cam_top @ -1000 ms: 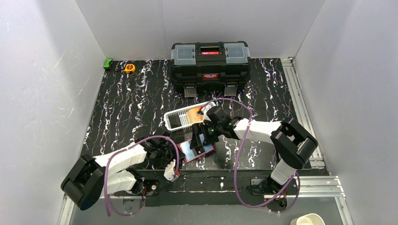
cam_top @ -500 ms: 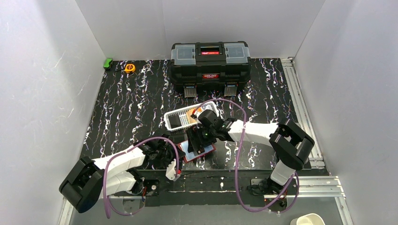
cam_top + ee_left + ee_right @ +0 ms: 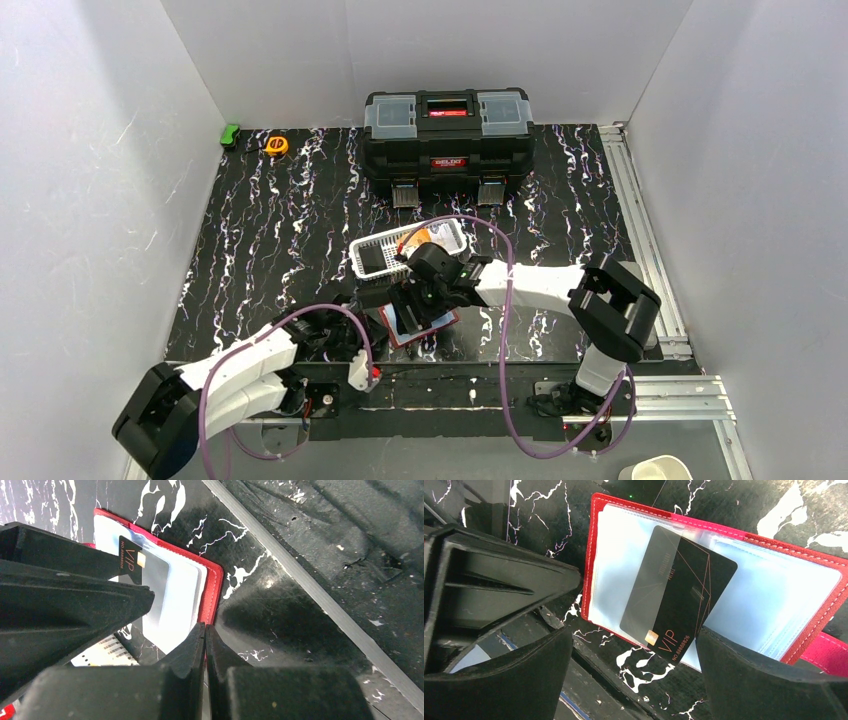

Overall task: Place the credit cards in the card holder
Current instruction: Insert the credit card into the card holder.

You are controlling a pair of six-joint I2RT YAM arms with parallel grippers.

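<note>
The right pincer [image 3: 634, 632], spread wide over the black card [image 3: 674, 595], should slide it squarely into the card holder [image 3: 616, 565] sleeve at upper frame. The left pincer [image 3: 205, 630], tips together, should brace the holder's edge.

White walls [image 3: 90, 180] around a black white-veined tabletop [image 3: 290, 220], metal rails [image 3: 636, 200] alongside.

card holder [image 3: 619, 555] 1 | cards [image 3: 674, 590] maybe 2 | basket [image 3: 392, 258] 1 | toolbox [image 3: 447, 140] 1

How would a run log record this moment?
card holder: open, flat | black card: askew on its sleeves | right pincer: open over it | left pincer: shut, empty
</note>
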